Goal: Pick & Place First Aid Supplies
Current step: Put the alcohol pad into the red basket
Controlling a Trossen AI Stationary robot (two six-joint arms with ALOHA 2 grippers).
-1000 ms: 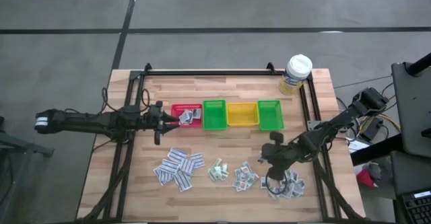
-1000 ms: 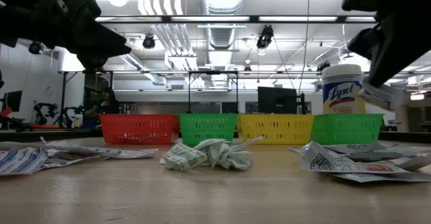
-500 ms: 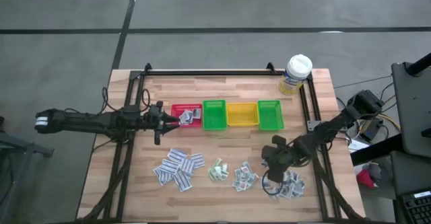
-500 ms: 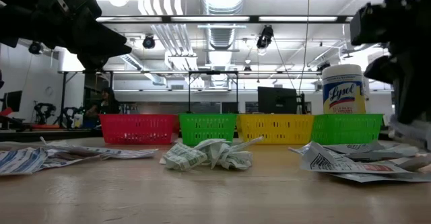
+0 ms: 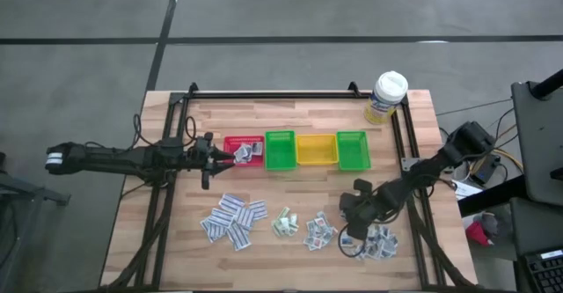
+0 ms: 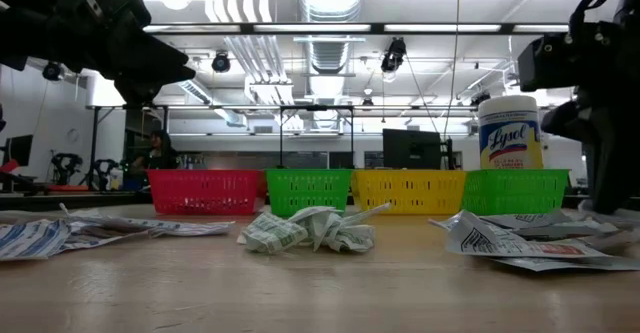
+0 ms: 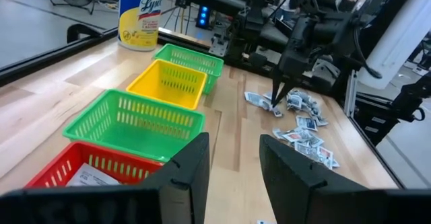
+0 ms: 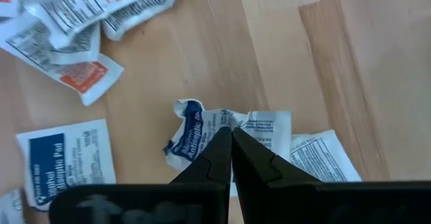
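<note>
The first aid supplies are small white packets lying in piles along the table's near half: a left pile [image 5: 233, 218], a crumpled green-print pile [image 5: 283, 223], a middle pile [image 5: 319, 231] and a right pile [image 5: 380, 242]. More packets lie in the red bin [image 5: 236, 142]. My right gripper [image 5: 351, 234] points steeply down at the right pile and is shut on a crumpled blue-print packet [image 8: 192, 136]. My left gripper [image 5: 227, 155] hovers level beside the red bin, open [image 7: 234, 143], with nothing between its fingers. My right gripper pinches the blue-print packet at a bunched crease near its middle [image 8: 214, 122], only at the fingertips. The fingers come from above, slanting steeply down. The packet's two flaps spread to either side of the tips. It sits low at the wood beside another packet [image 8: 320, 158].
Four small bins stand in a row at mid-table: red, green [image 5: 280, 150], yellow [image 5: 316, 150] and green [image 5: 351, 150]. A white-capped wipes bottle [image 5: 387, 97] stands at the far right. A black metal frame [image 5: 273, 93] borders the table.
My right gripper has gone down toward the right pile with the packet and tipped more steeply downward, staying shut. The packet, which hung clear above the table, is now down among the packets.
</note>
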